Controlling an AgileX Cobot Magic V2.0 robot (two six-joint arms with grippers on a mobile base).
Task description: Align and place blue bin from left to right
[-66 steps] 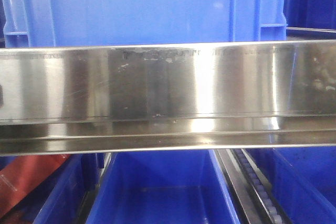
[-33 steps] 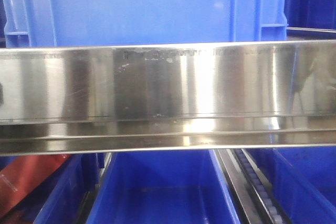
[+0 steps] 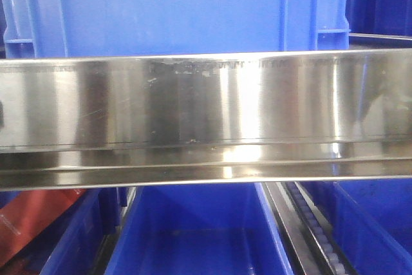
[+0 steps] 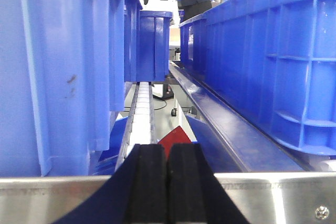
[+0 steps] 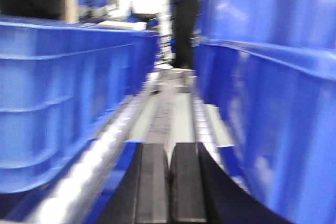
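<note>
Fingers (image 4: 148,182) of the left gripper (image 4: 166,182) pressed pad to pad at the bottom centre of the left wrist frame, clenched on nothing, poised just above a steel rail (image 4: 273,200) along the lower edge. Same story for the right gripper (image 5: 169,187): black pads (image 5: 152,187) together at the bottom centre of the right wrist frame, holding nothing, picture smeared by blur. Beyond the left fingers, a roller track (image 4: 142,108) running up the middle into the distance, flanked by a tall blue bin (image 4: 63,72) filling the left of the frame and another blue bin (image 4: 262,56) filling the right. Beyond the right fingers, a similar lane between bin walls left and right. From the front camera, the bin's ribbed wall (image 3: 174,11) across the top of the frame behind a broad steel beam (image 3: 206,114), more blue tubs (image 3: 199,236) below. Probably stiff moulded plastic, smooth and somewhat slippery, bulky rather than heavy if empty; contents not visible. Best hold likely the rim lip or the ribbed handle recesses near the upper corners, one gripper on each side, since flat walls offer little to pinch.
</note>
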